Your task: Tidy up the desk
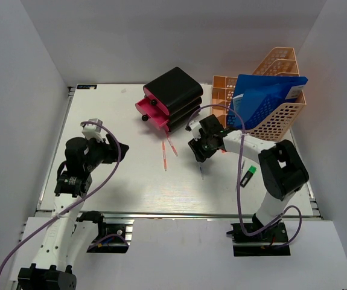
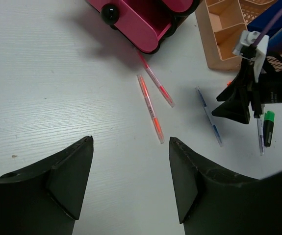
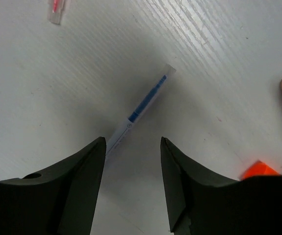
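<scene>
The white desk (image 1: pixel 125 187) holds loose pens. An orange pen (image 2: pixel 150 107) and a red pen (image 2: pixel 155 82) lie just in front of the black-and-pink drawer box (image 1: pixel 172 95). A blue pen (image 3: pixel 143 106) lies on the desk right under my right gripper (image 3: pixel 132 140), which is open. The pen's near end runs under the left finger, and nothing is gripped. My left gripper (image 2: pixel 131 139) hangs open over bare desk at the left, empty, with the orange pen's tip just ahead of it. In the top view the left gripper (image 1: pixel 113 148) and right gripper (image 1: pixel 198 154) flank the pens.
A green highlighter (image 1: pixel 250 175) and a further pen (image 2: pixel 261 136) lie right of the blue pen. A peach compartment organizer (image 1: pixel 221 96) and a peach mesh rack (image 1: pixel 282 115) holding a blue folder (image 1: pixel 264 99) stand at the back right. A small orange object (image 3: pixel 257 170) lies near the right gripper.
</scene>
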`<state>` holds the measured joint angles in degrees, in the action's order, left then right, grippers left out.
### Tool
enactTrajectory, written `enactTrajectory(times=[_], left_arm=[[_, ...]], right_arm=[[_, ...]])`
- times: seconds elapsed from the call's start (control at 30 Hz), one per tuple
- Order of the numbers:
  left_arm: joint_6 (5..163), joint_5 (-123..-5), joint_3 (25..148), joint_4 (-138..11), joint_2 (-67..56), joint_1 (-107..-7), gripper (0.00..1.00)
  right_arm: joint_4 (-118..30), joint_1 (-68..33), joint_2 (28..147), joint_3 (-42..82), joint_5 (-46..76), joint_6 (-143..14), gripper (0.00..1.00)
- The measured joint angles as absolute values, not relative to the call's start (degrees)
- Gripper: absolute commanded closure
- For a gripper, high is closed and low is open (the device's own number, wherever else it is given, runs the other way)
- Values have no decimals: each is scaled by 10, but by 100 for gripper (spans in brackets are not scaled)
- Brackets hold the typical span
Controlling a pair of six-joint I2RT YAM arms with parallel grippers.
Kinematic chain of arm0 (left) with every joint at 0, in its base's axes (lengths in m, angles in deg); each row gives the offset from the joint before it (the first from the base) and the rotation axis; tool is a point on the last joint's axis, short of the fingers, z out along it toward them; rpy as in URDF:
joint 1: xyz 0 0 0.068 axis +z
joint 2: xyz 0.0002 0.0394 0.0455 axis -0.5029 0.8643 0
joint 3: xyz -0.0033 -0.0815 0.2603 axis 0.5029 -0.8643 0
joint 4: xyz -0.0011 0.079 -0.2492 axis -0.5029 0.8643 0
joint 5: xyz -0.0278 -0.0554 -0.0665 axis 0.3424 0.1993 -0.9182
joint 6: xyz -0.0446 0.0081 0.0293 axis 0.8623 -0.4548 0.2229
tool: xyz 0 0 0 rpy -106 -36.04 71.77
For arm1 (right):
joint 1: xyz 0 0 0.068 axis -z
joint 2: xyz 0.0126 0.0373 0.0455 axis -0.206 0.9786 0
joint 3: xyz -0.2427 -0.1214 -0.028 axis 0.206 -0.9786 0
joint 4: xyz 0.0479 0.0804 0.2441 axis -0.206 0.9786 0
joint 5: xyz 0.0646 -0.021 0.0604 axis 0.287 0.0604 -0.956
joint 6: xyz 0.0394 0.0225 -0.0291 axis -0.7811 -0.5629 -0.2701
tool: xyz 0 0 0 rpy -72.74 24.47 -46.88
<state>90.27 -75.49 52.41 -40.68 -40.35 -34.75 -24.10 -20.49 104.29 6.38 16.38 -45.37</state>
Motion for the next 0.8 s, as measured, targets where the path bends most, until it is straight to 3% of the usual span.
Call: enactTrajectory(times=[0.3, 0.57, 0.7, 0.8], left_arm=[[899, -751, 524, -405, -418, -348, 26], [899, -750, 524, -402, -420, -348, 27], [899, -750, 524, -399, -420, -348, 27], [899, -750, 524, -397, -420, -348, 27]], right_arm=[[-227, -205, 1096, 85, 164, -470, 55], [-246, -207, 1095, 75, 193, -481, 76], [-257, -208, 1092, 68, 204, -480, 98], [-256, -208, 1092, 69, 198, -467, 100]])
